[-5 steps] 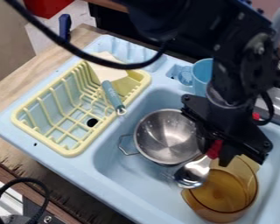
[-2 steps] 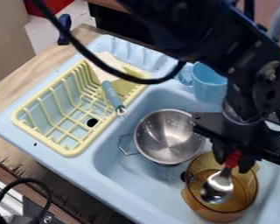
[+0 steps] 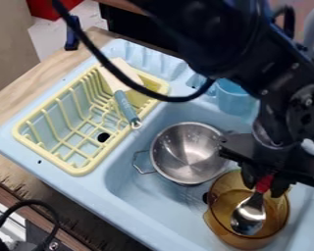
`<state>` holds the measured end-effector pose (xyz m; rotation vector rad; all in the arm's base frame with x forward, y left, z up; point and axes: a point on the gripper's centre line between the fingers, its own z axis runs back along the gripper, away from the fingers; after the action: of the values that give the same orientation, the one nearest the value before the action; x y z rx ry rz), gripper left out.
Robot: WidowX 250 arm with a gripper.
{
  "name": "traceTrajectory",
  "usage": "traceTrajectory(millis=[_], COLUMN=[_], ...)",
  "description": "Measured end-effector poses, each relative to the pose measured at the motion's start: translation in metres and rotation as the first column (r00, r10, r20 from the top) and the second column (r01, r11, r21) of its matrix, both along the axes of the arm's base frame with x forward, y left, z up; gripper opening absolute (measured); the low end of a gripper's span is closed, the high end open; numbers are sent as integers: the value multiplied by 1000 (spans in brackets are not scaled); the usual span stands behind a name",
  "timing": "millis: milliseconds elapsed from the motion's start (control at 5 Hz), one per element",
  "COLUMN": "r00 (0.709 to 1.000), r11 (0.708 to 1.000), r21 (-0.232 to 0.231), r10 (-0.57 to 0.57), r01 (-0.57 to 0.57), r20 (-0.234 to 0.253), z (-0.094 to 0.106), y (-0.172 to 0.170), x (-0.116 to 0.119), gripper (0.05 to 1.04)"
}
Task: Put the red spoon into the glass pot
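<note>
Gripping red spoon (image 3: 249, 215), jaws (image 3: 264, 187) hover; faint print marks teal handle (image 3: 126, 106).

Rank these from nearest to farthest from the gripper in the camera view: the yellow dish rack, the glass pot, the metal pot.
1. Glass pot, nearest, just below the gripper in the view.
2. Metal pot, in the sink, to the left in the view.
3. Yellow dish rack, farthest, beyond the metal pot at the view's left.
</note>
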<state>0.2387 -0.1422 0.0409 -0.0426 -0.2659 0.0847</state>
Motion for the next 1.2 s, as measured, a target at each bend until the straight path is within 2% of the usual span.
traceTrajectory(millis=[200,400,600,800,1000,1200], r00=[1000,1000,1000,999,999,999], r11=[1000,1000,1000,1000,1000,1000], r21=[14,11,3,17,-3,-7], r10=[-2,14,21,17,22,17], r01=[2,-14,-21,-16,-22,-18], r20=[6,6,-15,-31,-28,-47], z=[-7,-8,-10,-12,0,7], y=[2,1,2,5,8,11], x=[1,1,-2,-5,-5,-9], gripper=[313,358,664,941,999,999])
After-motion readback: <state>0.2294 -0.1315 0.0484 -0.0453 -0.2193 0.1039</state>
